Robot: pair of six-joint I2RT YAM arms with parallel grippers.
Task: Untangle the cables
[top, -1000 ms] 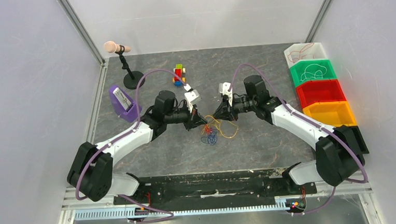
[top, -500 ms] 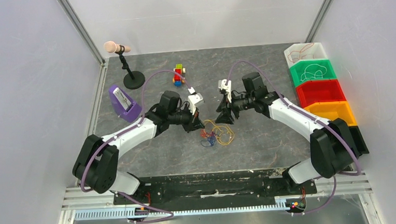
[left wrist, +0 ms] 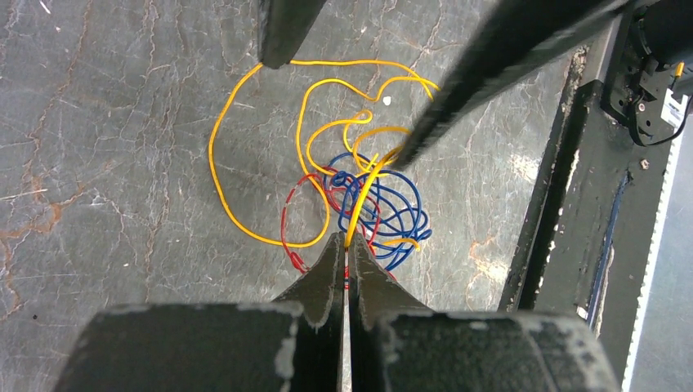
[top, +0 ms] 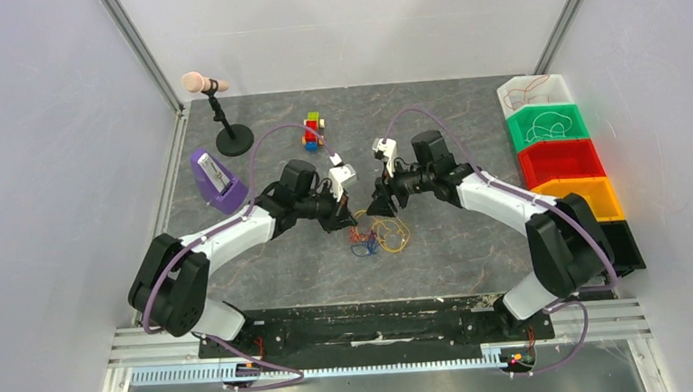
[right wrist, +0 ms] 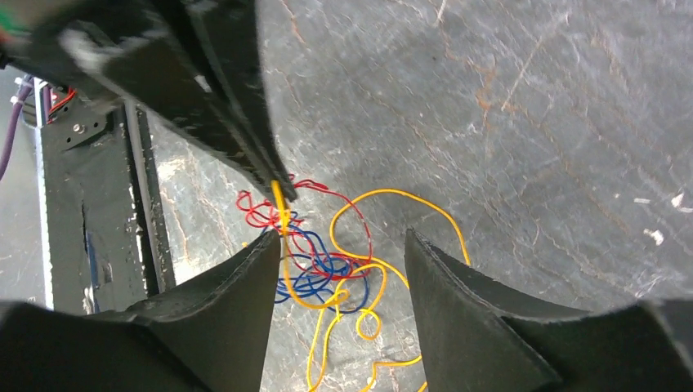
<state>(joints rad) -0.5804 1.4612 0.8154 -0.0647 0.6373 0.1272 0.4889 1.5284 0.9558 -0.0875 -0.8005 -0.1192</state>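
The cables (top: 377, 235) are a small tangle of thin yellow, red and blue wires on the grey table. In the left wrist view the yellow wire (left wrist: 245, 233) loops wide, with the blue wire (left wrist: 392, 214) and the red wire (left wrist: 288, 233) knotted beside it. My left gripper (left wrist: 347, 238) is shut on a yellow strand, which runs up from its tips. In the top view it (top: 350, 216) sits at the tangle's left edge. My right gripper (right wrist: 343, 245) is open just above the tangle (right wrist: 327, 269), jaws wide on either side; it also shows in the top view (top: 375, 208).
A microphone on a stand (top: 220, 113), a purple device (top: 216, 178) and a small block toy (top: 312, 130) stand at the back left. Coloured bins (top: 559, 160) line the right edge, some holding wires. A black base rail (top: 360, 327) runs along the near edge.
My right gripper has moved lower and turned beside the left gripper, over the tangle. The left gripper has moved lower and holds the yellow strand. The tangle has bunched tighter.
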